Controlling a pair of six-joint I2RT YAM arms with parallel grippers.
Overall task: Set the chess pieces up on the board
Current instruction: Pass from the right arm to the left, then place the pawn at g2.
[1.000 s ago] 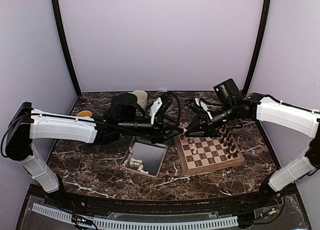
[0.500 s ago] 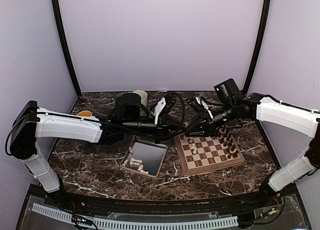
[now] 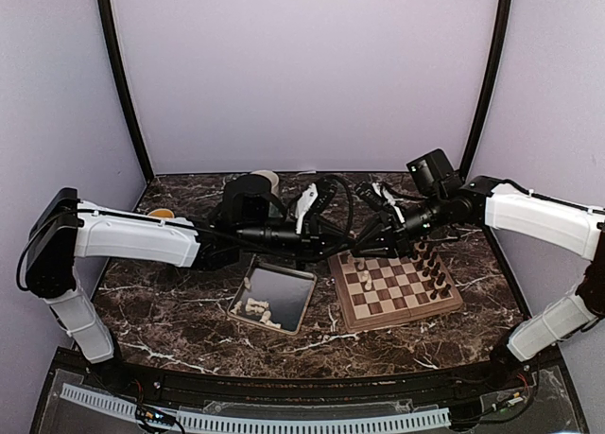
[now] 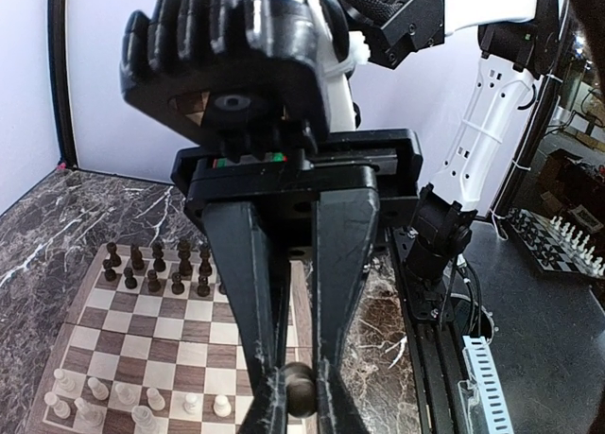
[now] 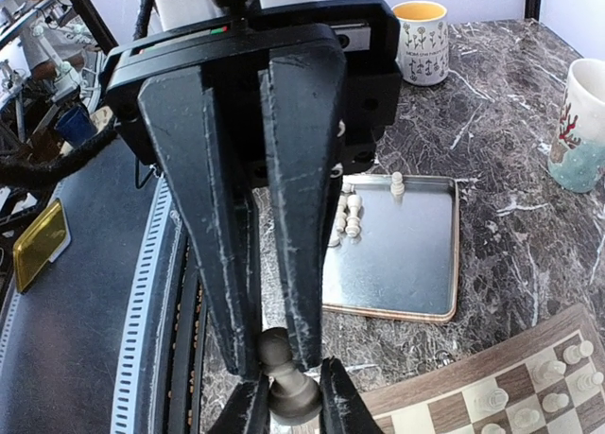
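Note:
My two grippers meet tip to tip above the far left corner of the board. A white pawn hangs between them. My right gripper is letting go of its head, and my left gripper is shut on the same pawn. Several cream-white chess pieces stand along the board's left side. More white pieces lie in the silver tray, also in the right wrist view. Dark pieces line the board's right side.
The tray lies just left of the board on the marble table. A white mug stands at the back behind the left arm, and a yellow-lined cup at the far left. Curved walls enclose the table.
My left gripper has slid right to meet the right one, and its jaws have closed on the white pawn. The right arm has barely moved.

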